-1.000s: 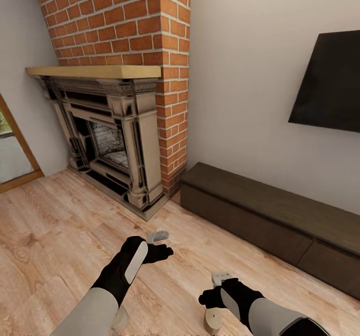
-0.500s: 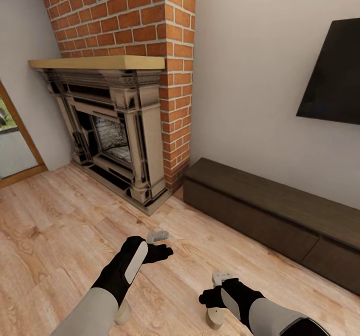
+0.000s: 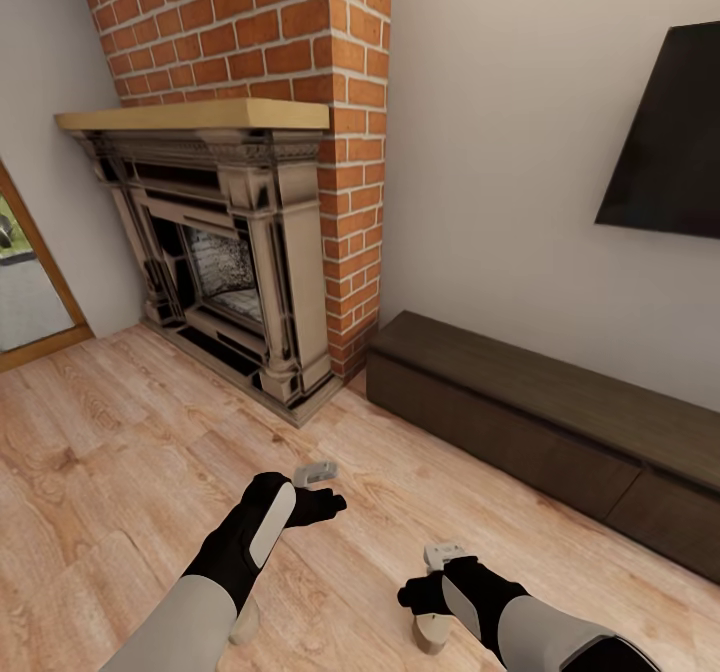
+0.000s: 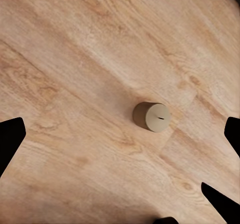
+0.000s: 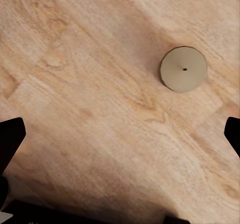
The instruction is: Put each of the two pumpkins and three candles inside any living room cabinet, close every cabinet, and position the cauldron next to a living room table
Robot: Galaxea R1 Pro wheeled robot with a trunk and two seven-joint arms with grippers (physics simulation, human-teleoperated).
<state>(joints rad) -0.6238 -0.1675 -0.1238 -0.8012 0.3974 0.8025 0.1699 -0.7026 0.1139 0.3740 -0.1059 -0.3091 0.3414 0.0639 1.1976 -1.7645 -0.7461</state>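
Already both grippers hang spread and empty over floor candles [image 4: 151,117] [image 5: 183,69]; a careless descent could topple one rolling, and the cabinet [image 3: 540,422] remains closed beside the fireplace [image 3: 220,252].

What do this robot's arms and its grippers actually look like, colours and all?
Each arm has a smooth pale grey forearm running into a black, glove-like wrist with a white oval panel. The left gripper and right gripper are black, with black fingers, on those black wrists. No cables or markings show.
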